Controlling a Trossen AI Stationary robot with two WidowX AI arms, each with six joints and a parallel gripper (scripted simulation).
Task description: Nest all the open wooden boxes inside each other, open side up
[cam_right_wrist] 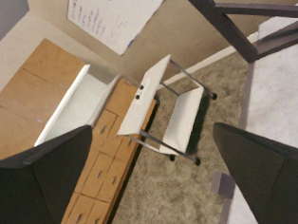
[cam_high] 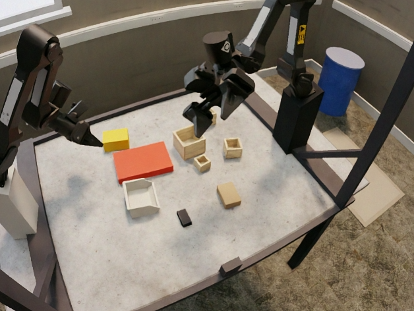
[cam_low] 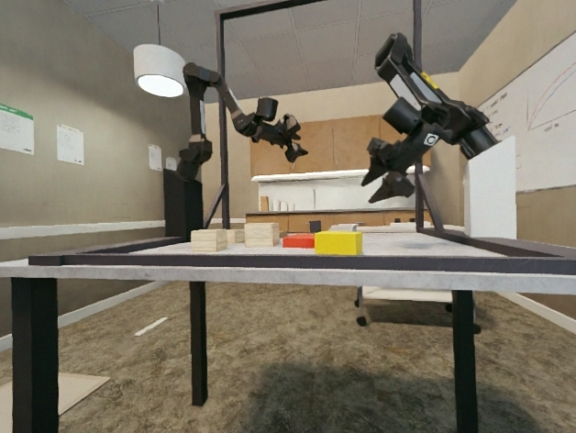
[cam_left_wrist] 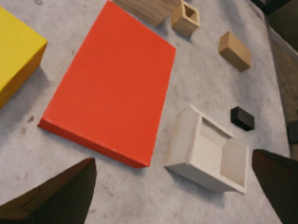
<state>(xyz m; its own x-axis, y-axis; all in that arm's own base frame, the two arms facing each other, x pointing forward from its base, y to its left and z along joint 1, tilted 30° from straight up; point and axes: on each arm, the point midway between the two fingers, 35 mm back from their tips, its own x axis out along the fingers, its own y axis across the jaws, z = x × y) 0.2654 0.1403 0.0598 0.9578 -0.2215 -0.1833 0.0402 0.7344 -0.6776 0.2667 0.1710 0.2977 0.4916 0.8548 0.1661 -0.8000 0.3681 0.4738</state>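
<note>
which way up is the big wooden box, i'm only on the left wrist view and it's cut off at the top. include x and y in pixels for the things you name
Observer: The big wooden box point(cam_high: 194, 149) point(cam_low: 261, 235) point(cam_left_wrist: 149, 9) sits open side up in the top view.
Operator: any more wooden boxes out of my view
Observer: Yes, a medium wooden box point(cam_high: 233, 153) point(cam_low: 235, 236) also stands open side up. In the top view, it's to the right of the big one.
Operator: is that all of them
Observer: No, a partly hidden wooden box point(cam_high: 213, 117) point(cam_low: 206, 240) sits behind the open right gripper point(cam_high: 211, 126) point(cam_low: 302, 145) point(cam_right_wrist: 152, 127) in the top view. I can't tell which way its opening faces.
</note>
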